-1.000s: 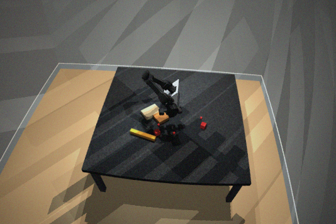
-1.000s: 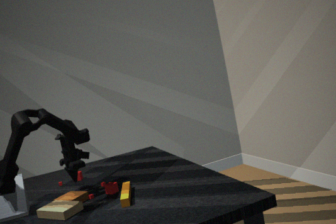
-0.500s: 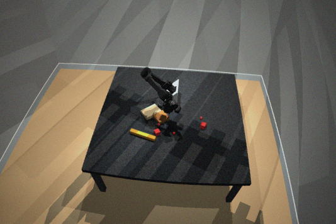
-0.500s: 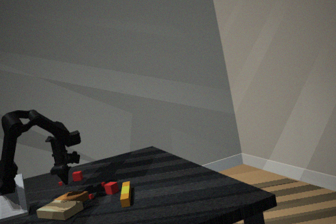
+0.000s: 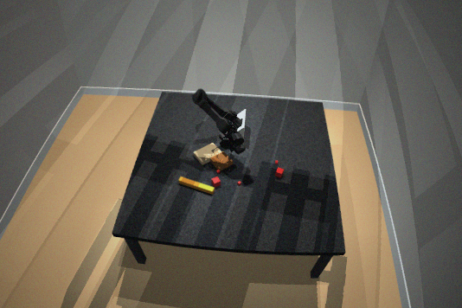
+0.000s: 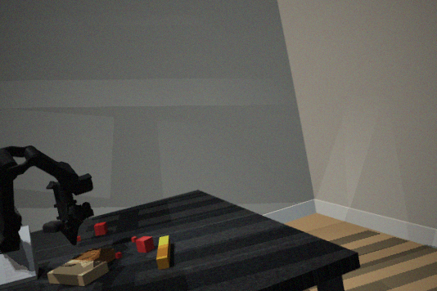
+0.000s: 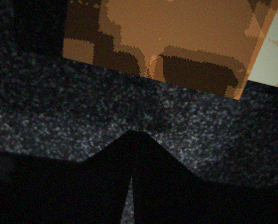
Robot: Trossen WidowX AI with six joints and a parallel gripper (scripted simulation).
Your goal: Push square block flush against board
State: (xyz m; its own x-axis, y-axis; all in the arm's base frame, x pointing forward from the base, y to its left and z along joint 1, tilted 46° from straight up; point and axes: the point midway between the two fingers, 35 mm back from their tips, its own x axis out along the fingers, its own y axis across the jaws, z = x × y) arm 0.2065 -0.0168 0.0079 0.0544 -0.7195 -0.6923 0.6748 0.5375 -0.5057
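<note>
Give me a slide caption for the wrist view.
Shut gripper hovers above the dark table, orange-brown square block just ahead.

1. The board [image 5: 196, 185] lies on the table [image 5: 281, 236], near its middle.
2. The square block [image 5: 215, 181] sits just beside the board's right end.
3. A flat slab [image 5: 213, 155] lies behind both, near the gripper [image 5: 234, 148].
</note>
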